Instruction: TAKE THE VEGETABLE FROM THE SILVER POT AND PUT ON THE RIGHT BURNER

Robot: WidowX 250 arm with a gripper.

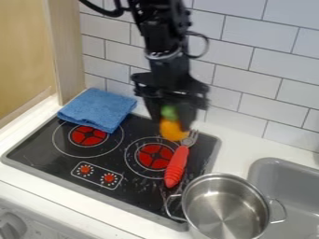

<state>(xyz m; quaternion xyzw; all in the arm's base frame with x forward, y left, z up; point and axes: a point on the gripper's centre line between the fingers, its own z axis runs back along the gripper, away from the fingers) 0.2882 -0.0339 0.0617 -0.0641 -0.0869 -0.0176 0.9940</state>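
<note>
Jaws closed around the green top of the vegetable (172, 130), as far as the blur lets you judge: your gripper (169, 113) has it, with the orange body hanging below. You have it above the stove (134, 196), toward the back edge, up and slightly right of the right burner (154, 156) in the camera view. Your arm comes down from the top edge, in front of the tiled wall (249, 70). Below the vegetable and to its right lies the fork (176, 168), red handle toward you, beside that burner. You'll see the silver pot (225, 210) at the stove's front right, next to the sink (283, 175). A blue cloth (98, 109) covers the stove's back left corner, near the left burner (88, 136).
</note>
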